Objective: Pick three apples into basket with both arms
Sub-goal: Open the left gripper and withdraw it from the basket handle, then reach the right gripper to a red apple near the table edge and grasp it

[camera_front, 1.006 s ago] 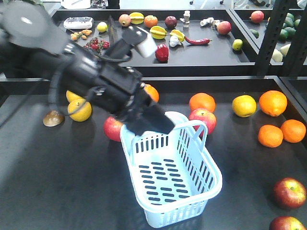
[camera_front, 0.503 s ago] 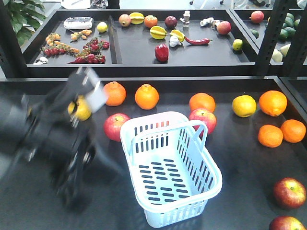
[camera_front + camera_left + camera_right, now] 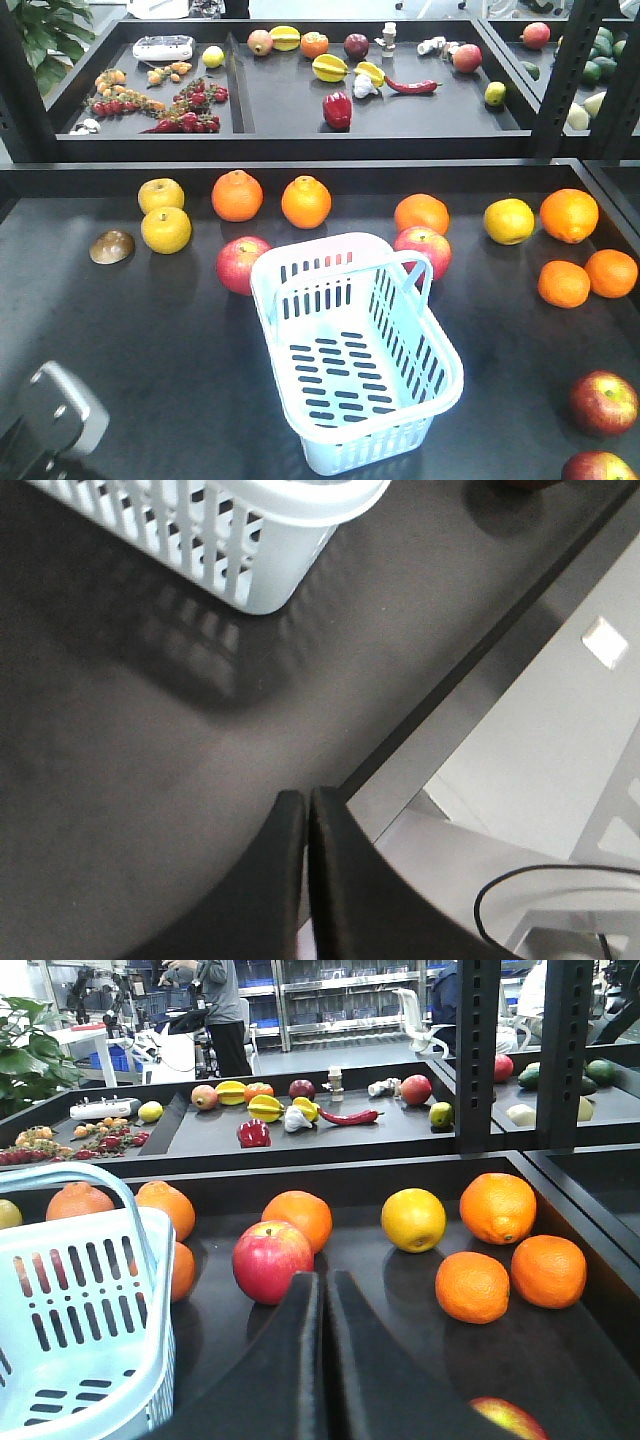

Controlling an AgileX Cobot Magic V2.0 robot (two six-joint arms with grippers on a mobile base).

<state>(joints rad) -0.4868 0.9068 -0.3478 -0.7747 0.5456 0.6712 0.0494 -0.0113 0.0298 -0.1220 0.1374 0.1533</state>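
The basket [image 3: 360, 445] stands empty at mid-frame in the front view, with all the apples out on the bench [image 3: 150, 330]. The left apple [image 3: 243, 264] is touching or just beside the basket's left rim, the far apple [image 3: 423, 250] sits just beyond its upper right corner, and two more lie well apart at the lower right. The left end effector [image 3: 305, 798] and right end effector [image 3: 322, 1280] each have their fingers pressed together on nothing. If they go in that way they will likely bump a round apple and send it rolling, so they need to part first. The left apple sits so close to the slotted wall that a finger could catch the rim and shove the light basket. Oranges [image 3: 421, 213] and a lemon [image 3: 509, 220] crowd the far apple, so the wrong fruit could be taken. Only the front view shows the bare basket floor and all four apples, but of the arms it shows just a grey wrist block [image 3: 55, 420] at lower left. The right wrist view shows the far apple just ahead of its fingers, with the upright handle [image 3: 120, 1188] beside it. The left wrist view shows one basket corner and the bench edge, and only a sliver of an apple at the top.
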